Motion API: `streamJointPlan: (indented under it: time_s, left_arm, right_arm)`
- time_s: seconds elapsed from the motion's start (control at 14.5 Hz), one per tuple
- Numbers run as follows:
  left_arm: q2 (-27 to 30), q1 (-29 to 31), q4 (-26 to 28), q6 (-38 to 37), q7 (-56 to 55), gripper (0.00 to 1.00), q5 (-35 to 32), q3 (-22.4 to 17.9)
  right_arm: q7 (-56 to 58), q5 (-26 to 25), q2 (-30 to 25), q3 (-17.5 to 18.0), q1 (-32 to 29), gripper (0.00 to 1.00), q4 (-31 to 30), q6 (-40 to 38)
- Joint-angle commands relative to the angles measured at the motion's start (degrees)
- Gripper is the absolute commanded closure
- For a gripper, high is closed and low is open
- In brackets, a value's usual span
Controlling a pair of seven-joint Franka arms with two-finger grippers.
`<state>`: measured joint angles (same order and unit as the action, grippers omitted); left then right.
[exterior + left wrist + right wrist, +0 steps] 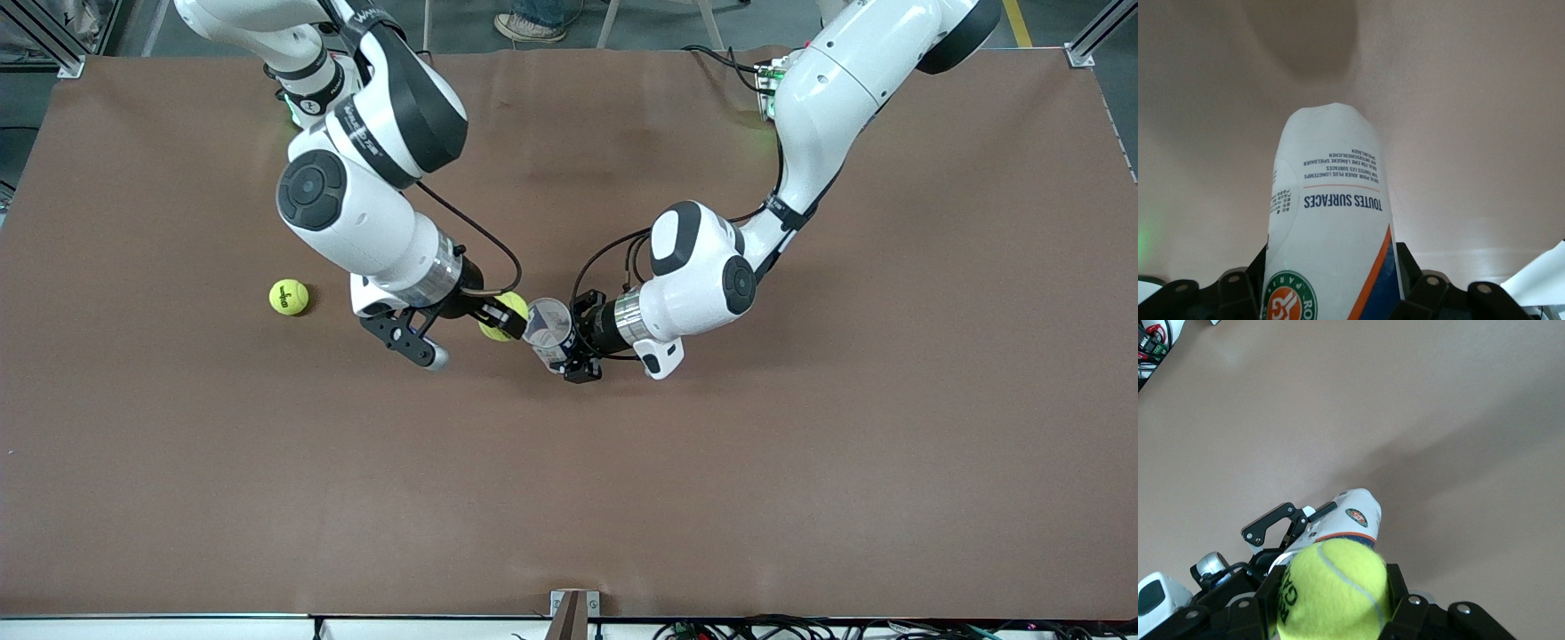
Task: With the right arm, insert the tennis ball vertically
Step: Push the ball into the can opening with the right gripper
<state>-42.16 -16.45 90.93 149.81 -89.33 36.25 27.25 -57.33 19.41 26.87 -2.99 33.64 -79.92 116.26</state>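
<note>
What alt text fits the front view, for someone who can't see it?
Over the middle of a brown table, the right gripper holds a tennis ball at the open mouth of a clear ball can, which the left gripper holds tilted. A second tennis ball lies on the table toward the right arm's end.

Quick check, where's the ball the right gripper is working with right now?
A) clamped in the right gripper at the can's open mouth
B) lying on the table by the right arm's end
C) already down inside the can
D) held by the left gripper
A: the right gripper is shut on the tennis ball at the mouth of the ball can, which the left gripper holds; a second ball lies on the table.
</note>
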Motion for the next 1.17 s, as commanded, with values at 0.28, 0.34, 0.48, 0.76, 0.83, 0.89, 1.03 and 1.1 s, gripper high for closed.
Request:
streamJointPlan:
  time_s: [0.28, 0.34, 0.48, 0.76, 0.83, 0.89, 1.03, 1.1]
  left_arm:
    - [-0.11, -0.78, 0.83, 2.07, 2.76, 0.27, 2.51, 0.44]
    - [-0.2, -0.78, 0.83, 2.07, 2.85, 0.27, 2.51, 0.44]
    - [-0.46, -0.78, 0.65, 2.07, 3.11, 0.27, 2.51, 0.44]
    - [-0.46, -0.69, 0.65, 2.07, 3.2, 0.27, 2.34, 0.35]
    - [-0.46, -0.69, 0.74, 2.07, 3.29, 0.27, 2.25, 0.35]
    - [-0.46, -0.69, 0.83, 2.07, 3.72, 0.27, 2.34, 0.35]
    - [-0.46, -0.69, 0.83, 1.98, 3.9, 0.27, 2.34, 0.35]
    - [-0.46, -0.69, 0.83, 1.98, 3.9, 0.27, 2.34, 0.35]
  right_arm:
    - [-1.2, 0.99, 3.89, -0.43, 2.74, 0.65, 2.23, 2.13]
    - [-1.38, 0.99, 3.89, -0.43, 2.92, 0.65, 2.23, 2.22]
    - [-1.46, 0.81, 3.97, -0.52, 3.45, 0.64, 2.23, 2.39]
    - [-1.46, -0.42, 4.41, -0.61, 4.06, 0.0, 2.14, 2.83]
    - [-1.38, -1.47, 4.33, -0.61, 4.24, 0.0, 2.14, 2.66]
    - [-1.2, -2.35, 3.89, -0.61, 4.24, 0.0, 2.14, 2.4]
    - [-0.85, -2.79, 3.1, -0.87, 3.89, 0.0, 2.23, 1.96]
    - [-0.68, -2.79, 1.44, -0.96, 3.54, 0.0, 2.14, 1.52]
